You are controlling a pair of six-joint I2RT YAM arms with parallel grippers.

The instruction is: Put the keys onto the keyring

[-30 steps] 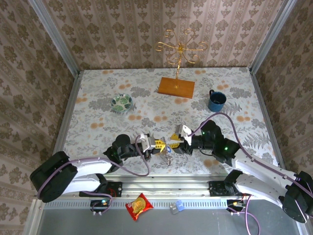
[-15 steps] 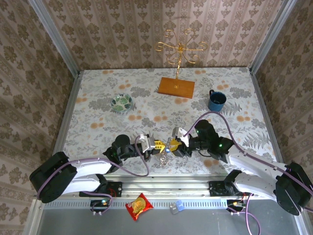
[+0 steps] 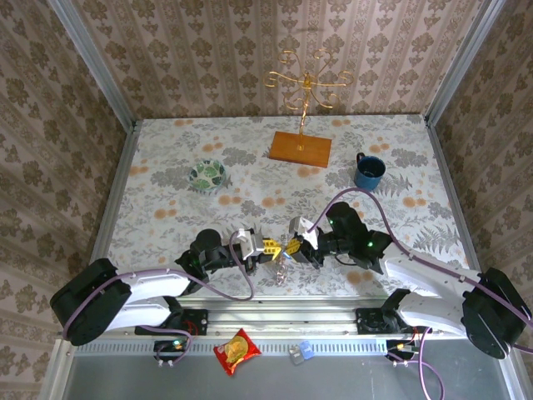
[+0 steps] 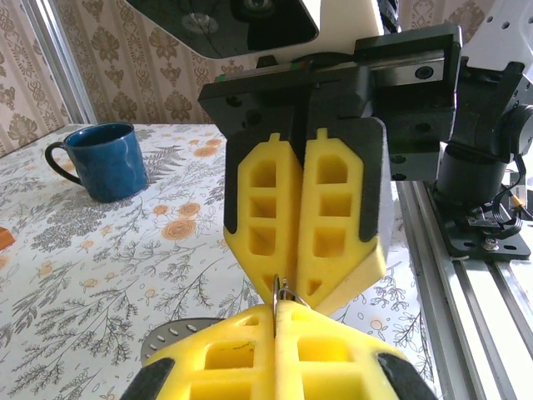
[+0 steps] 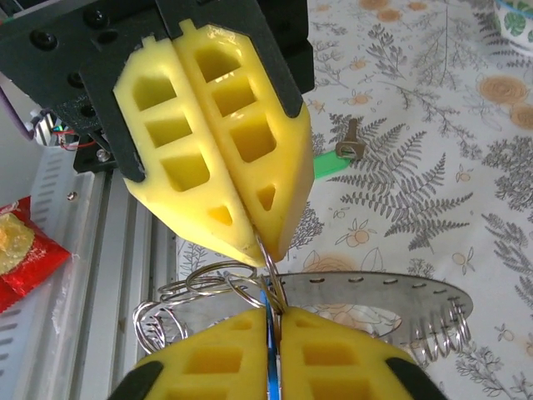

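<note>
Over bench, near edge: L hand clenched on keyring wire, R hand nose-to-nose, apparently closing on blue key. Light, stiff, slick metal, best pinched at rim. Beyond, green key flat on bench; grab by plastic head. Vs 1 s ago: R hand lower, now nearly shut.

This is a robot test cell dressed up like a home. Wallpapered walls sit between bare metal posts, and a flowered table ends in a metal rail carrying bolted arm bases and cables. A mug, a bowl and a gold stand sit on the table.
</note>
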